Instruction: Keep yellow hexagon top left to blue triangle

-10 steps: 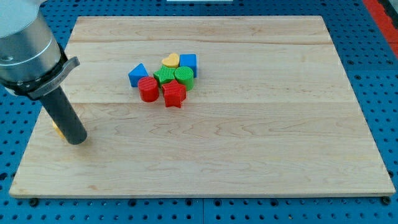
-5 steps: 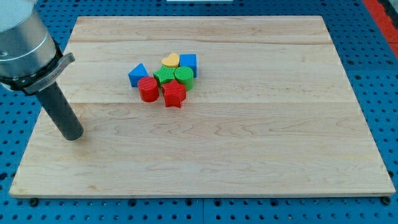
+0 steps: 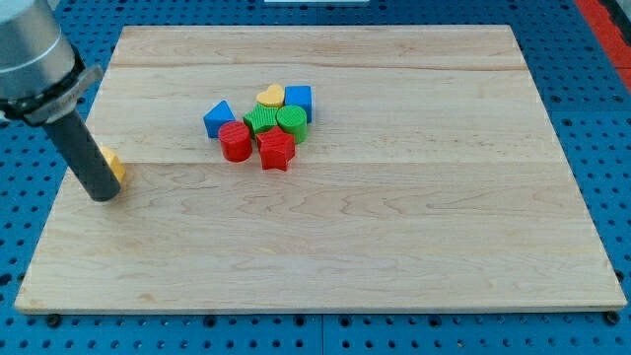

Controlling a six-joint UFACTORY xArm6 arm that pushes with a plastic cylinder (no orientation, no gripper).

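you see a pale wood board [image 3: 394, 227] with lengthwise grain, on a blue perforated table [image 3: 592, 89]. near the board's top middle: a blue triangle [image 3: 219, 119], red cylinder [image 3: 235, 142], red star [image 3: 276, 150], two ribbed green blocks [image 3: 277, 120], a yellow heart [image 3: 270, 96], a blue cube [image 3: 299, 101]. at its left edge, a yellow block [image 3: 113, 163] beside my dark tip [image 3: 105, 193].

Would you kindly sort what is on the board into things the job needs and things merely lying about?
Needed: yellow hexagon, beside my tip; blue triangle.

Lying about: yellow heart, blue cube, green blocks, red cylinder, red star.
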